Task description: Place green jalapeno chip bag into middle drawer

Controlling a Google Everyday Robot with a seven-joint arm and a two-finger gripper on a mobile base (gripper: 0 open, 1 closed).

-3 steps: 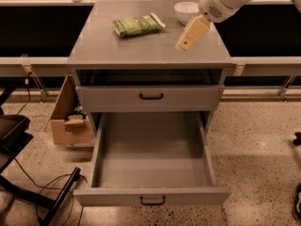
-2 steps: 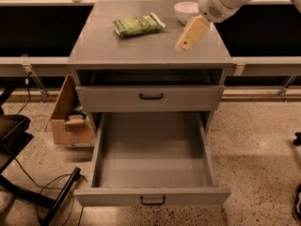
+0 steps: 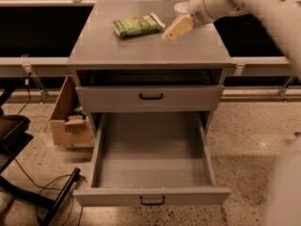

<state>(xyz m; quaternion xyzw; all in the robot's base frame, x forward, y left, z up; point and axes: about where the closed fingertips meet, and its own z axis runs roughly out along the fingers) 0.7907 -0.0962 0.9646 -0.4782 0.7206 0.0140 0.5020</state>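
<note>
The middle drawer (image 3: 153, 161) stands pulled out, yet the green jalapeno chip bag (image 3: 137, 26) lies ungrasped near the tabletop's (image 3: 141, 53) back edge, with the pincer (image 3: 168, 34) just beside its right end, spread or pressed together I cannot tell, so pickup and drop remain.

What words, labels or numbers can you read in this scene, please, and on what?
No text is readable.
green jalapeno chip bag: printing too blurred to read.
cardboard box beside the cabinet: no legible marking.
end effector, above the cabinet top right of the bag: no label visible.
</note>
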